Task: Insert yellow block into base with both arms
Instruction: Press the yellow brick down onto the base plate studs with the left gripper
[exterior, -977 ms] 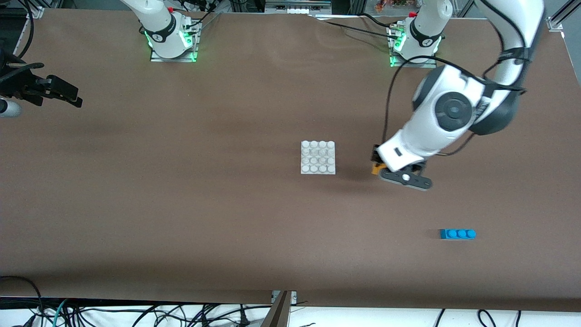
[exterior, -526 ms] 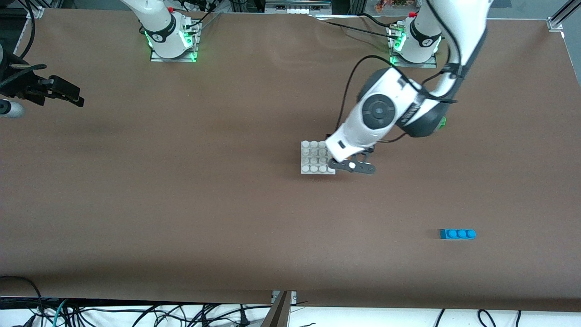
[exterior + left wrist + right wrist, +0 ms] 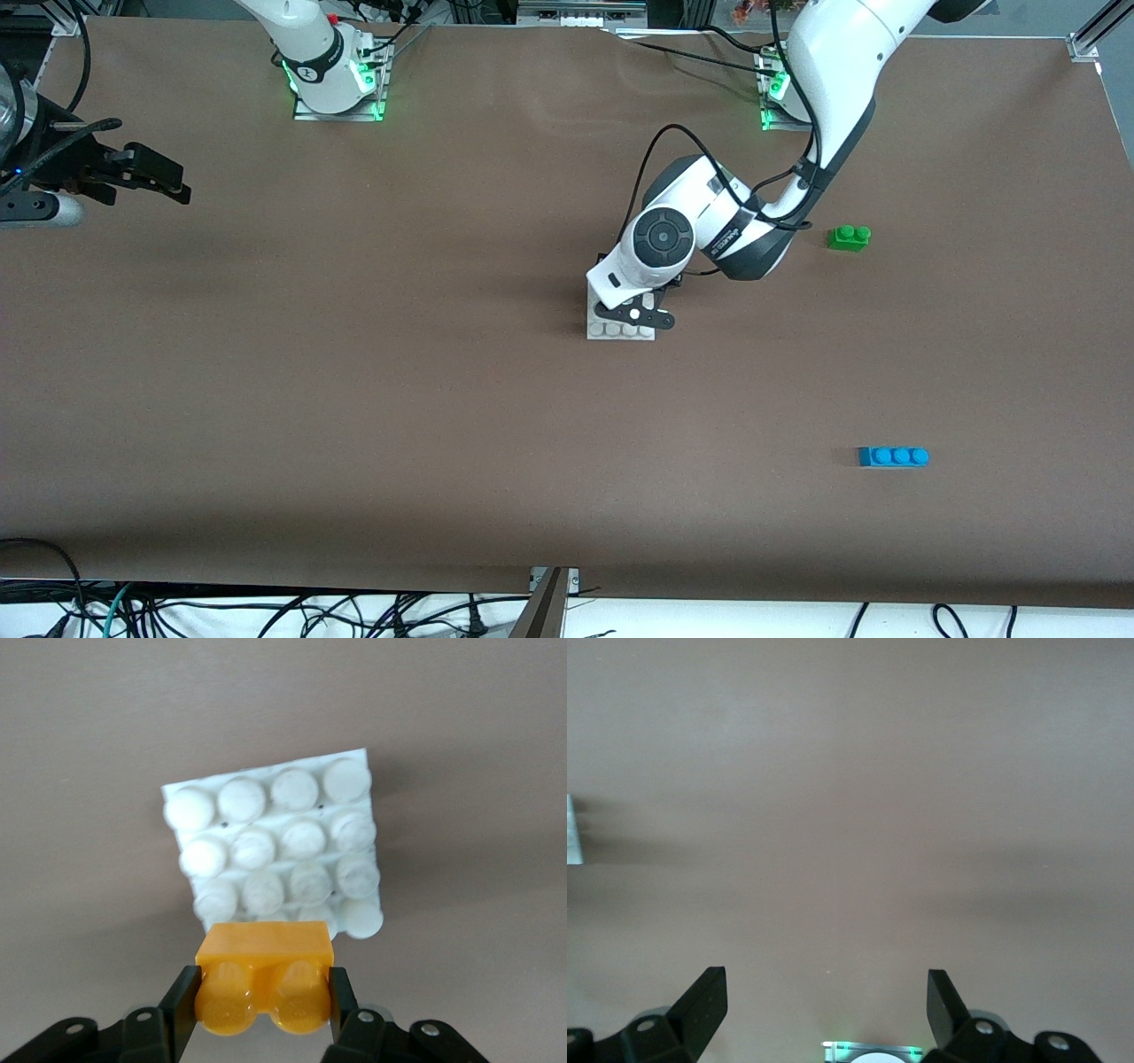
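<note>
Item: yellow block point(image 3: 264, 981), long axis spanning the gap between my left gripper's point(image 3: 263, 1003) fingers, studs facing the wrist camera, held over the base point(image 3: 620, 329) at mid-table. Since a second ago this arm has carried it across from the left arm's end. Jaws clamp its short ends. Right gripper point(image 3: 826, 1001) waits wide open, holding nothing.

Robotics lab: bolted arm bases point(image 3: 335, 84), cables point(image 3: 266, 611).

No text, label or number is legible on anything here.
</note>
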Robot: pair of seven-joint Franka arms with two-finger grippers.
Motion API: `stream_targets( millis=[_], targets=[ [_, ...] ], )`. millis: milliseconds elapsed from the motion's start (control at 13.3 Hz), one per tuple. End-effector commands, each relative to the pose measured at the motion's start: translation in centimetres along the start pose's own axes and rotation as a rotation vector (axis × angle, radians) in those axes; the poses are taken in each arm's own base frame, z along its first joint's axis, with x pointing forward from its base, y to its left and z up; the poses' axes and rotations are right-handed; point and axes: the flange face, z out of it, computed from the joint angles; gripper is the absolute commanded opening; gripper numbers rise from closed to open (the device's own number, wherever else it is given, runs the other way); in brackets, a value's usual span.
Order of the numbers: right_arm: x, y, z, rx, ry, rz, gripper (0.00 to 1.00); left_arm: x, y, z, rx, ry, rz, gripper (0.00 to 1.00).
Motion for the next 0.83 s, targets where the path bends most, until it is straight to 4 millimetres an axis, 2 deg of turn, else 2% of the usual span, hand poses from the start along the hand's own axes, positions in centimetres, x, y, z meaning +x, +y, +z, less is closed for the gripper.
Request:
stream_targets(
  millis=[0,225,301,376,751],
  targets=[
    [-0.1,-0.1,-0.8,0.02,0.043,0.012,1.0,0.9,1.3,1.5,-0.016,0.028,0.003,0.32],
    [0.0,1.6,-0.9,0.007,0.053,0.036,1.0,1.0,1.2,2.0,-0.016,0.023,0.0,0.32],
    [0.7,3.7,-0.8,0.006,0.077,0.068,1.0,1.1,1.1,2.0,-0.016,0.022,-0.008,0.32],
    [1.0,4.8,-0.7,0.009,0.086,0.082,1.0,1.1,1.0,1.8,-0.014,0.023,-0.027,0.32],
    [1.3,4.4,-1.2,-0.022,0.125,0.066,1.0,1.0,1.2,1.9,-0.008,0.022,-0.102,0.32]
  ],
)
